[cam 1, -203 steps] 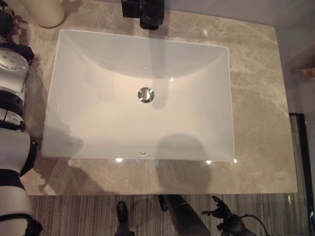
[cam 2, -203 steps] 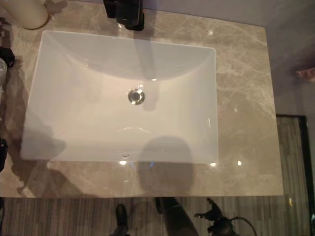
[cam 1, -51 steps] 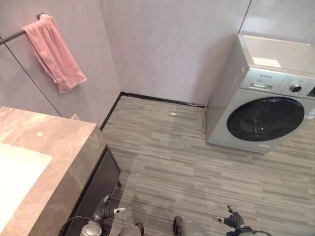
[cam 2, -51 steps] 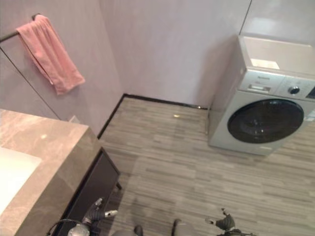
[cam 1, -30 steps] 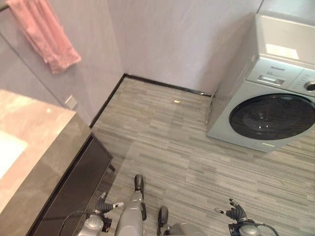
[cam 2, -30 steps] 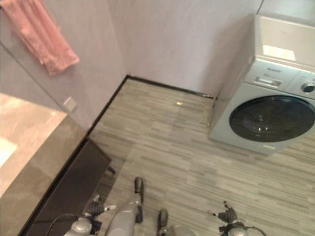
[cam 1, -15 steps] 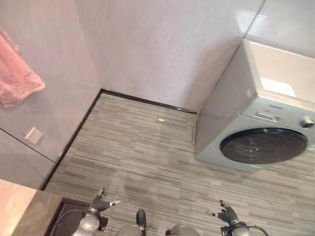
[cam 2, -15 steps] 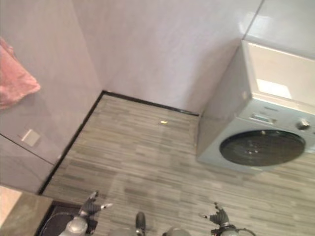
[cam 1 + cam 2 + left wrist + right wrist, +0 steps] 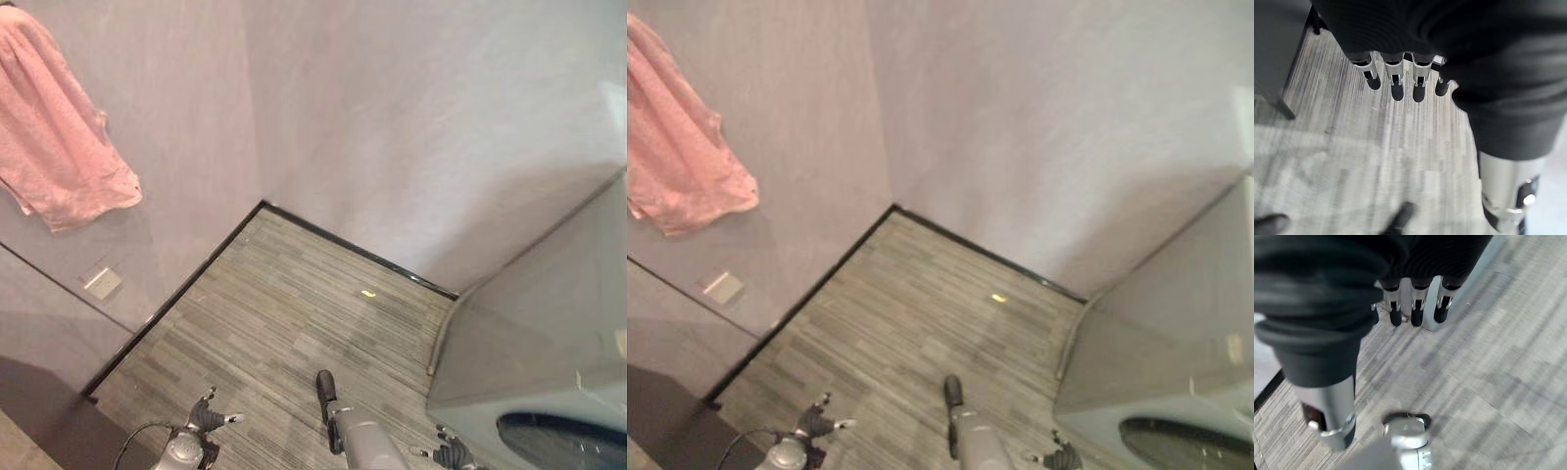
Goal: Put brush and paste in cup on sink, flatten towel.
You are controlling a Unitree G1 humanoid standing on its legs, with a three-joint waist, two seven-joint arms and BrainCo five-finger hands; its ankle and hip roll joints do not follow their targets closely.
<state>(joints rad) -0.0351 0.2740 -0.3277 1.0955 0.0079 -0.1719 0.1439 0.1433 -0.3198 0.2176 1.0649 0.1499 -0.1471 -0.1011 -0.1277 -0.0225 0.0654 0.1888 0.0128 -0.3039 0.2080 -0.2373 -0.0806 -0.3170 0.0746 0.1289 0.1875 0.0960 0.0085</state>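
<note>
Since half a second ago the view has been turned toward the wall, so the pink towel (image 9: 61, 129) is seen larger at the upper left, hung bunched and not yet flattened. Low over the floor (image 9: 294, 304), the left hand (image 9: 1396, 73) and then the right hand (image 9: 1415, 303) are held down with relaxed, straight fingers, and nothing is touched or carried.

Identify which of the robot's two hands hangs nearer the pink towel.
The left hand, low by the wall bearing the pink towel; the right hand hangs beside the washing machine.
</note>
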